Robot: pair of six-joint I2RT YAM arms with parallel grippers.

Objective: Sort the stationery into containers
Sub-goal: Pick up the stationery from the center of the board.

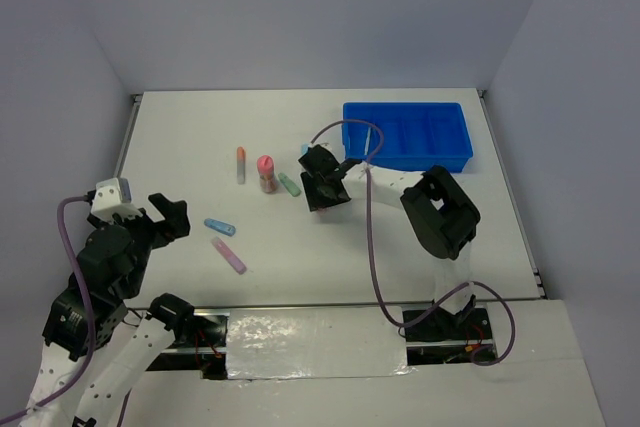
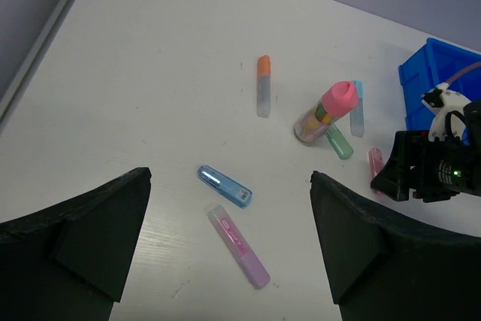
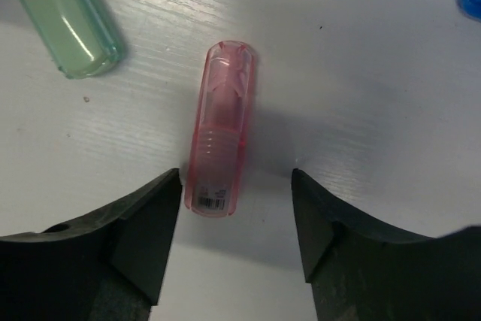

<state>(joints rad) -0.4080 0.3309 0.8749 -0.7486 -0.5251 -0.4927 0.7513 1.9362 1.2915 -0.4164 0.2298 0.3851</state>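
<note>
The right gripper (image 3: 236,189) is low over the table (image 1: 200,127) with its jaws apart. The near end of a clear pink highlighter (image 3: 219,137) lies flat between them, closer to the left finger (image 3: 146,231) than the right; whether that finger touches it I cannot tell. A green highlighter (image 3: 66,24) lies just beyond, up and to the left, slanted and apart from the pink one.

The left gripper (image 2: 229,177) hangs over the left side of the table, jaws wide apart and holding nothing. Below it lie a blue highlighter (image 2: 224,186) and a pink-and-purple highlighter (image 2: 239,246), near each other but not touching.

Further out, an orange-capped highlighter (image 2: 263,86) lies alone. A stubby pink-capped tube (image 2: 325,110) sits beside a pale blue highlighter (image 2: 358,108) — the green one is right at the tube's base.

The blue tray (image 1: 455,137) stands at the far right of the table, just past the right gripper, with a thin pale stick (image 1: 370,140) resting in a left compartment.
</note>
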